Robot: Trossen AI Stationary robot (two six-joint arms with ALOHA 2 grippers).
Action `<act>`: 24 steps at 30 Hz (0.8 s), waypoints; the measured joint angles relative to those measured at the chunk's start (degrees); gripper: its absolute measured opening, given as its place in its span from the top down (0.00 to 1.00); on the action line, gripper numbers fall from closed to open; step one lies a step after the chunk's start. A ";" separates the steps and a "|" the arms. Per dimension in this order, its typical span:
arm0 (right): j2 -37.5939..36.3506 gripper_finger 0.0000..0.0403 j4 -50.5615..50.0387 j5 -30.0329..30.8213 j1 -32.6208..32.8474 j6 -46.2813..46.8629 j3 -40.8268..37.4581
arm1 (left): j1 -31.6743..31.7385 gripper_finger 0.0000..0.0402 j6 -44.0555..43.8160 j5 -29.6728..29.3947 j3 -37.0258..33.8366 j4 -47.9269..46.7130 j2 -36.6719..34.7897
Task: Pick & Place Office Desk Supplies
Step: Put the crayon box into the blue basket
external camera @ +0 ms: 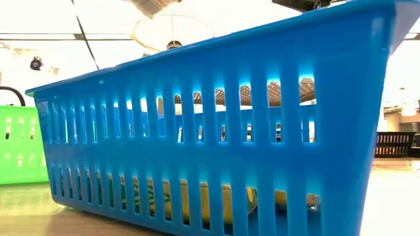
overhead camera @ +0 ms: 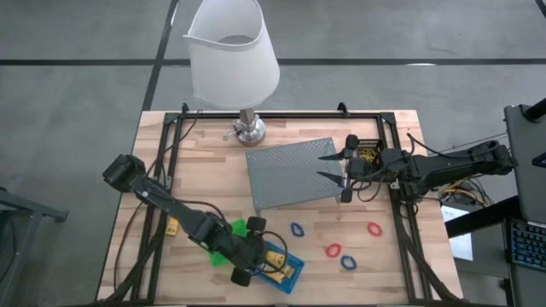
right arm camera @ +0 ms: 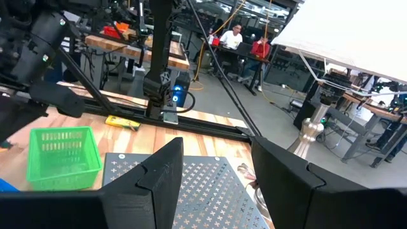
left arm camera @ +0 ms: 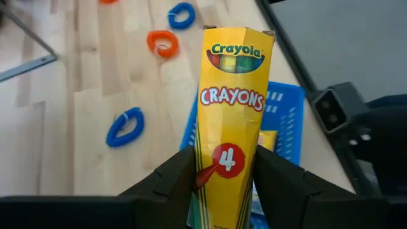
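From above, the left gripper sits over the small blue slotted plastic bin at the near edge of the pale wooden table, with the small green slotted plastic bin just beside it; a short yellow crayon box lying on the wood rests apart from both, near the left arm. Two blue loops and two red loops lie scattered on the boards, well apart from the bins. The right gripper hangs over the edge of the large grey perforated metal tray, its fingers partly open with nothing between them, and a small black bin holding yellow-orange bands sits just behind it, near the white-shaded lamp. At table height the blue bin's slotted wall fills nearly everything, yellow shapes showing through its lowest slots (what they are cannot be told), with the green bin at one side. From the left wrist, the dark fingers are clamped on a tall yellow cardboard crayon box; its long axis runs straight out from the gripper, printed face to the camera, above the blue bin. From the right wrist, the parted fingers frame the grey tray, with the green bin beyond and seated people in the room behind.
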 joint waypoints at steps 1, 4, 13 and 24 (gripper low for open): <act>0.00 0.54 0.00 0.02 0.00 0.02 0.00 | -0.01 0.62 -0.21 0.52 0.00 -0.01 -0.02; 0.00 0.54 -0.01 0.01 0.01 0.02 0.00 | 0.01 0.62 -0.56 2.41 -0.07 0.86 0.64; 0.00 0.54 -0.01 0.01 0.02 0.01 0.00 | -0.10 0.62 -0.78 4.93 -0.17 3.63 6.12; 0.01 0.54 -0.01 0.02 0.02 0.02 0.00 | 0.16 0.62 -0.61 6.62 -0.28 3.18 12.07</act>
